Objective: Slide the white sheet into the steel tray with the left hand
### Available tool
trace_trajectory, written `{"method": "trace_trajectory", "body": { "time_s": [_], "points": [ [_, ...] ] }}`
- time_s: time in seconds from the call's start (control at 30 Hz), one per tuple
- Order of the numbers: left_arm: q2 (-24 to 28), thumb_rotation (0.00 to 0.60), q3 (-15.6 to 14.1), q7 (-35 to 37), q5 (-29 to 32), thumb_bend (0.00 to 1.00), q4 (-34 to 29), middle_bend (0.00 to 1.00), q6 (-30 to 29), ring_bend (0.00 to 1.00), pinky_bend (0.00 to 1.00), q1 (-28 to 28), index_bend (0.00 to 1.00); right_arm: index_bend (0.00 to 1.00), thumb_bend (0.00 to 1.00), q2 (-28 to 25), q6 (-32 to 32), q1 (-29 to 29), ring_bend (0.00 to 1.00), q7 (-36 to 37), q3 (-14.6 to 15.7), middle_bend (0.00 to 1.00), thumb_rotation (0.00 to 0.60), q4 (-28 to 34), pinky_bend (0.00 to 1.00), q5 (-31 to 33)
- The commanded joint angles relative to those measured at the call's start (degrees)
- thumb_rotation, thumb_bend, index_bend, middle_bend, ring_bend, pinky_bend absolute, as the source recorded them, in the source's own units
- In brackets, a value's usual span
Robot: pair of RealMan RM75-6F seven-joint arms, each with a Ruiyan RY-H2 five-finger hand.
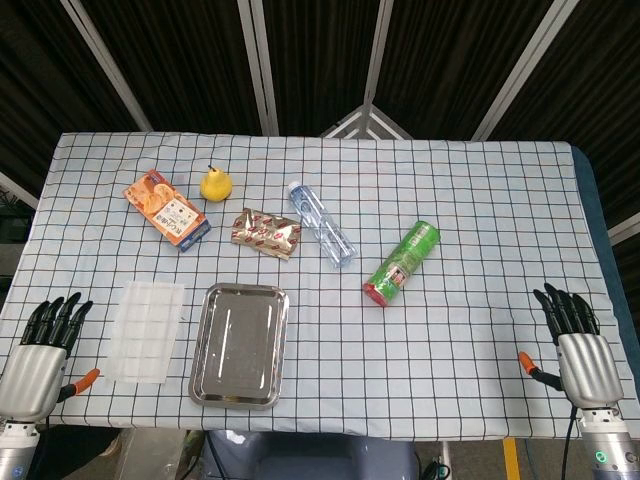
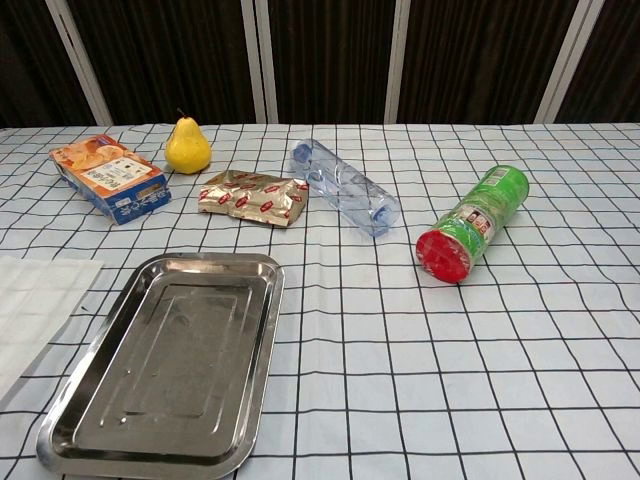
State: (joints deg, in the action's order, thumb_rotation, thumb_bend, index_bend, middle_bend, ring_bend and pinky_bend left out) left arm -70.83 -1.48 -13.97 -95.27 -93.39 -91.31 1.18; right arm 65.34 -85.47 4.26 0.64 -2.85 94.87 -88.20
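Nothing of the task is done yet, judging by how things lie. The white sheet [image 1: 146, 330] rests flat on the checked desk [image 1: 470, 200], just beside the steel tray [image 1: 240, 344] at the tray's 9 o'clock, with a narrow strip of cloth between them; no edge of it overlaps the tray rim. In the chest view the sheet [image 2: 35, 305] shows only partly at the picture's left edge, and the tray [image 2: 165, 375] holds nothing.

The left hand [image 1: 45, 352] sits at the sheet's 9 o'clock near the desk's front left corner, fingers stretched forward and a little apart, holding nothing and not touching the sheet. The right hand [image 1: 578, 345] lies well apart at the tray's 3 o'clock, by the front right edge, likewise extended with nothing in it. Neither hand shows in the chest view.

Further back on the desk, clear of the likely path, are an orange snack box [image 1: 167, 208] at the tray's 11 o'clock, a yellow pear [image 1: 216, 185], a foil snack packet [image 1: 267, 232] at 12 o'clock, a clear water bottle [image 1: 322, 223] lying on its side, and a green chip can [image 1: 401, 263] on its side at 2 o'clock.

All that is left is the whole move: bring the left hand onto the sheet, press lightly, and push it toward 3 o'clock over the tray's raised rim, which may catch the thin edge.
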Motion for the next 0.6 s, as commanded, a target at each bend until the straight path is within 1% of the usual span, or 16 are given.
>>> {"method": "trace_trajectory", "body": {
  "time_s": [0.03,0.27,0.33,0.37,0.47,0.6],
  "points": [
    [0.0,0.6,-0.04,-0.1,0.01,0.06,0.04,0.0,0.09,0.0,0.0,0.0,0.0,0.0,0.31,-0.02,0.02,0.01,0.0,0.01,-0.01,0.0,0.6,0.01,0.0,0.03],
    [0.54,0.6,-0.41,-1.44,0.0,0.06,0.2,0.0,1.45,0.0,0.0,0.4,0.0,0.0,0.31,-0.01,-0.06,-0.05,0.0,-0.06,-0.05,0.0,0.6,-0.03,0.0,0.12],
    [1.55,0.6,-1.09,-2.12,-0.32,0.07,0.43,0.0,3.27,0.0,0.0,1.07,0.02,0.0,0.31,0.04,-0.16,-0.08,0.0,-0.19,-0.1,0.0,0.6,-0.06,0.0,0.16],
    [2.01,0.6,-1.3,-2.23,-0.34,0.08,0.36,0.0,3.97,0.0,0.0,1.33,0.06,0.0,0.31,0.07,-0.16,-0.07,0.0,-0.27,-0.12,0.0,0.6,-0.07,0.0,0.18],
    [4.94,0.6,-2.76,-2.5,-0.1,0.1,0.09,0.0,8.53,0.0,0.0,2.89,0.25,0.0,0.31,0.19,-0.06,-0.04,0.0,-0.53,-0.18,0.0,0.6,-0.08,0.0,0.35],
    [9.16,0.6,-4.38,-5.12,1.86,0.12,0.72,0.0,16.51,0.0,0.0,5.61,0.33,0.0,0.31,0.33,0.1,0.05,0.0,-0.69,-0.27,0.0,0.6,-0.15,0.0,0.55]
  ]
}}
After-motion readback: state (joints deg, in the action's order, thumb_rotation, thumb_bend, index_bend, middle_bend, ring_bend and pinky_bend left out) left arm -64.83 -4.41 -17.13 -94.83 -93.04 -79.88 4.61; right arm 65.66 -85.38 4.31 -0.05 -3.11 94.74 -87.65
